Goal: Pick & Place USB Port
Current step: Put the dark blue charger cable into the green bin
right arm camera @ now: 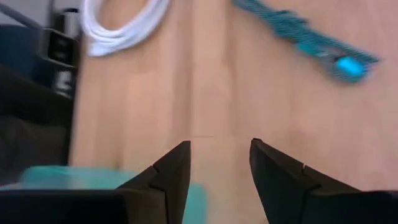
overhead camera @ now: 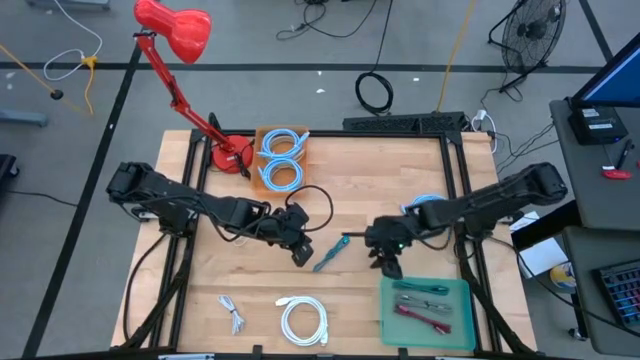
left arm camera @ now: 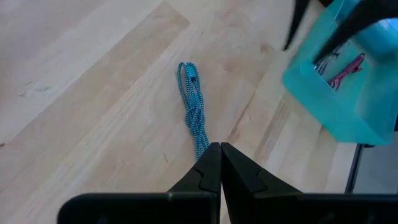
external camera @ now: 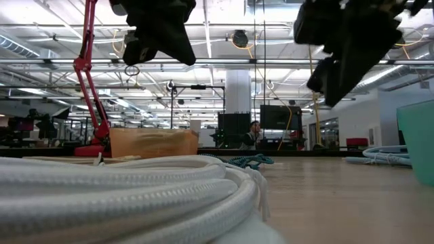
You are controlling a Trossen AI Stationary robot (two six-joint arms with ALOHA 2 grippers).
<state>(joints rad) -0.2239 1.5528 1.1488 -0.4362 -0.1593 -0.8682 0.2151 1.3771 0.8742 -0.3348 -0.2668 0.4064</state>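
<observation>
A teal braided USB cable (overhead camera: 330,253) lies bundled on the wooden table between my two grippers; it also shows in the left wrist view (left arm camera: 193,106) and the right wrist view (right arm camera: 311,40). My left gripper (overhead camera: 298,250) hangs shut just left of it, above the table, holding nothing (left arm camera: 221,155). My right gripper (overhead camera: 385,262) hovers to the cable's right, by the far left corner of the teal tray (overhead camera: 427,310). Its fingers stand open over bare wood (right arm camera: 221,162). In the tray lie a red cable and a teal one.
A coiled white cable (overhead camera: 303,318) and a small white cable (overhead camera: 232,312) lie near the front edge. A cardboard box (overhead camera: 282,158) with blue coils and a red desk lamp (overhead camera: 175,30) stand at the back. A blue cable (overhead camera: 430,203) lies under my right arm.
</observation>
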